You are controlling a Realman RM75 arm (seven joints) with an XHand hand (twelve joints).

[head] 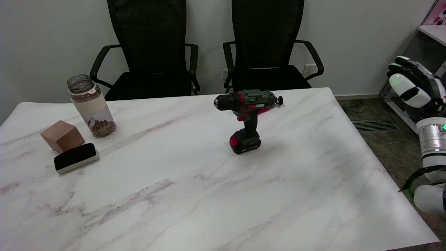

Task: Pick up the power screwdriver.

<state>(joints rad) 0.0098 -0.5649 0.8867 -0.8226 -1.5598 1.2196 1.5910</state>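
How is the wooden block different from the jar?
The block is solid brown wood with flat sides; the jar is clear and round, with brown bits at the bottom. The jar stands taller than the block. The jar is closed on top, with a clear lid; the block has no opening. Both sit on the table's left side.

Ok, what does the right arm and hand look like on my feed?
The right hand is black with glossy white shell panels. Below it the right arm has a silver metallic wrist section with a small green light, then white rounded segments, a black cable looping beside them.
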